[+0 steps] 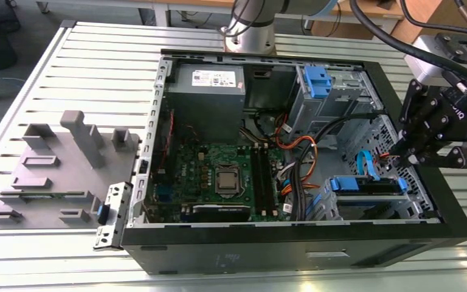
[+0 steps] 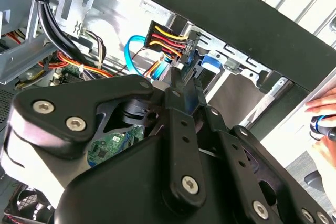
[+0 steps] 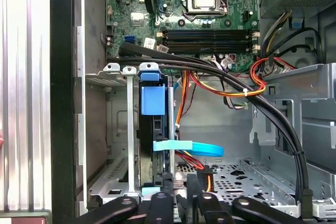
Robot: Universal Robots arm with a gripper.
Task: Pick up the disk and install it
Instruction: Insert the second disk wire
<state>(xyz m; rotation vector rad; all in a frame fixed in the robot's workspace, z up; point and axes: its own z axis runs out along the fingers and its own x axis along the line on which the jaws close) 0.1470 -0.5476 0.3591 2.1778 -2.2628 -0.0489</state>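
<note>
1. The gripper (image 2: 185,85) hangs inside the case's corner at the exterior view's right. Its fingers are drawn narrow, nearly together; whether they pinch anything I cannot tell.
2. Just past its tips is a black plug (image 2: 170,38) with yellow, red and black wires.
3. The disk (image 3: 154,108) stands on edge in the bay (image 3: 129,140) by the case wall, its blue rail tab showing, close to the fingertips.
4. A blue cable (image 3: 194,148) runs out from the disk's edge.
5. Beyond lies the board (image 1: 217,173) in the open case (image 1: 298,234).
6. The case rests on a slatted table (image 1: 95,55). A grey fixture (image 1: 55,176) lies beside it, at the exterior view's left.
</note>
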